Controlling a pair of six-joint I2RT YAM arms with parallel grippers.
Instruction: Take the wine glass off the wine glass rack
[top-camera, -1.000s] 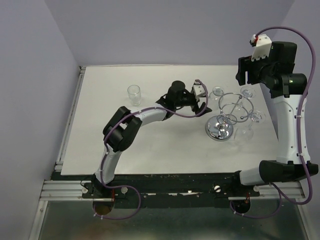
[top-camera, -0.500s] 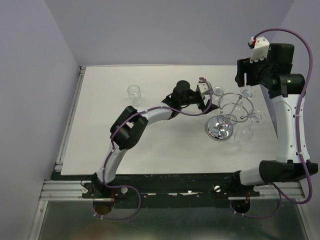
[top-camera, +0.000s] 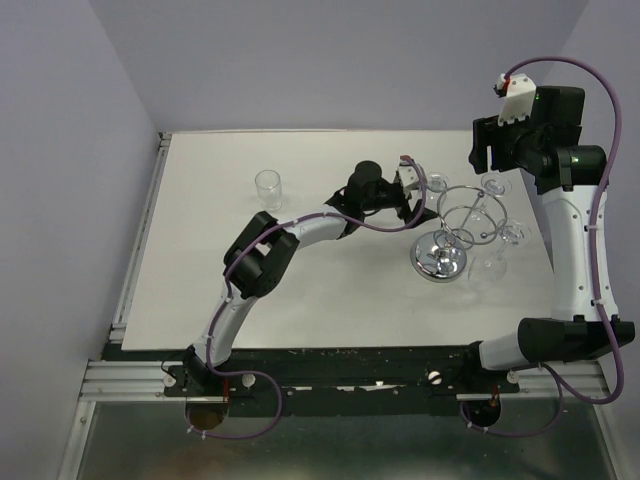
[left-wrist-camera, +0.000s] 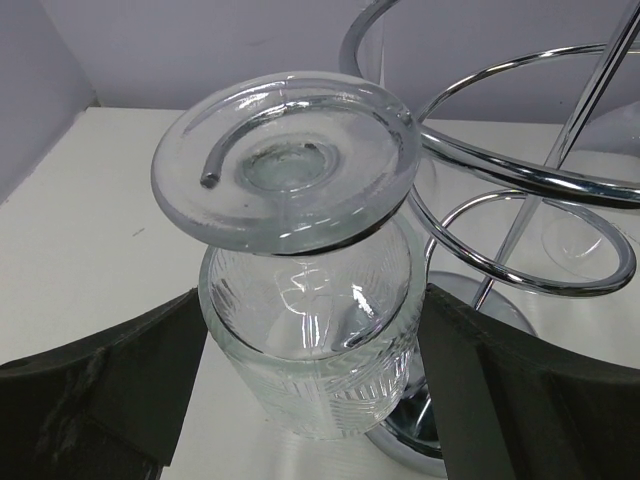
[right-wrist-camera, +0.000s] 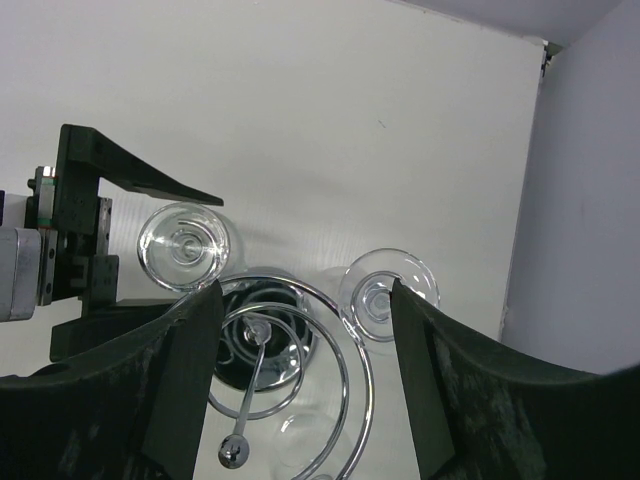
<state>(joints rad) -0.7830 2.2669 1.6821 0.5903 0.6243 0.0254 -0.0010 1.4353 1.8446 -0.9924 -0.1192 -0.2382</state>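
While the right gripper (right-wrist-camera: 305, 290) hangs above the rack (top-camera: 465, 222) with its fingers wide apart and empty, the left gripper (left-wrist-camera: 312, 300) brackets one wine glass (left-wrist-camera: 305, 340). That glass is clear, with a ribbed bowl, and hangs foot-up in a loop on the rack's left side. Its bowl sits between the black fingers (left-wrist-camera: 110, 390), which are spread and just beside it, with a sliver of gap on the right. One rack shows: shiny chrome wire, curled loops, a mirrored round base. Two other glasses (top-camera: 493, 185) hang from it. One tumbler (top-camera: 267, 187) stands well apart on the white table (top-camera: 200, 290).
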